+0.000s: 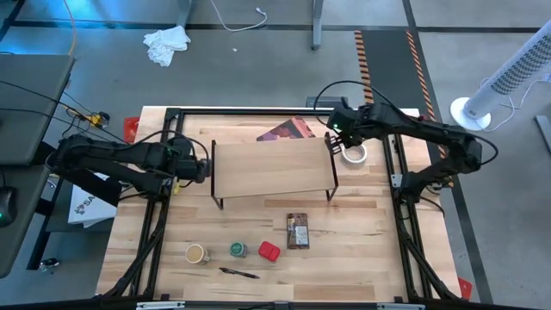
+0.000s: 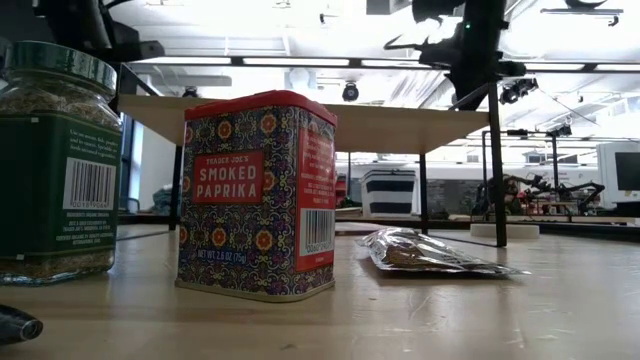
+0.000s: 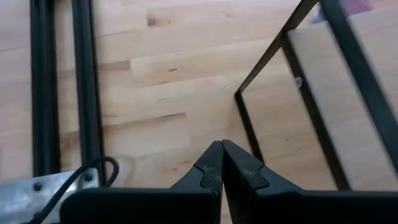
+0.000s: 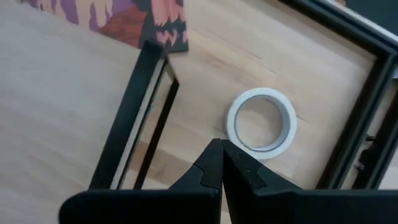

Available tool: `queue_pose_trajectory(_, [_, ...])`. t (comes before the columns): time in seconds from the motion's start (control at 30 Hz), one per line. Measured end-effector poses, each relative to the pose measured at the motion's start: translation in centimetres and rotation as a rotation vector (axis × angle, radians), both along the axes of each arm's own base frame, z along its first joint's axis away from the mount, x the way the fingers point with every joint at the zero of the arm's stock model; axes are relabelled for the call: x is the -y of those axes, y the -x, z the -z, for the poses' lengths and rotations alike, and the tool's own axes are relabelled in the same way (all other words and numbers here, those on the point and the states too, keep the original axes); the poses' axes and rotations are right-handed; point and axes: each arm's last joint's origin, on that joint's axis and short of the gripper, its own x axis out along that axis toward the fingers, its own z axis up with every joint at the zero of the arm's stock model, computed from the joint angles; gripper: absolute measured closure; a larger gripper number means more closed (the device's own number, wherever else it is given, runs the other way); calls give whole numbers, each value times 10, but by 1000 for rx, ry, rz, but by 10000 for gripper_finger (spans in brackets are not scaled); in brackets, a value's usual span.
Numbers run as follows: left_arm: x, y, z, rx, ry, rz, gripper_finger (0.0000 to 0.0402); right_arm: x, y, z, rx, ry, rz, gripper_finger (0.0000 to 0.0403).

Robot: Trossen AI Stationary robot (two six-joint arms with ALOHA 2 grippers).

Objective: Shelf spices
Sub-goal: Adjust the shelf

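shelf (image 1: 274,167) between left pincer (image 1: 207,169), right pincer (image 1: 331,138)

The shelf (image 1: 274,168) stood across the table's (image 1: 370,258) middle, its top board bare. Four spices lined the near edge: tan-topped jar (image 1: 195,252), green-lidded jar (image 1: 238,249), red tin (image 1: 269,251), packet (image 1: 297,231). Bare wood lay between them and the shelf legs. A tape roll (image 1: 354,154) and printed card (image 1: 286,131) crowded the far edge.

Red boxy metal tin (image 2: 256,193): floral medallions, red label. Round glass jar (image 2: 57,160): green lid and label. Flat foil packet (image 1: 297,230): brown-orange. My shelf's rectangular board (image 1: 273,168): pale wood, black legs.
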Motion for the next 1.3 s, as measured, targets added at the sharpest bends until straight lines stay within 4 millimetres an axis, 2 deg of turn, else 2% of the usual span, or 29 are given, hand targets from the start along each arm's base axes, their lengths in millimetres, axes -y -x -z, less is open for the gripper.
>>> queue_pose_trajectory(0.23, [-3, -2, -1, -5, -47, 19, 401, -3, -5, 2, 42, -64, -24, 403])
queue_pose_trajectory(0.67, [-24, -15, -1, -1, -107, 27, 401, -34, -18, 1, 110, -84, -54, 403])
queue_pose_trajectory(1.03, [-38, -30, 6, -53, -102, 71, 401, -51, -22, 0, 132, -83, -50, 403])
queue_pose_trajectory(1.3, [-47, -32, 6, -60, -115, 66, 401, -60, -24, 0, 147, -89, -57, 403])
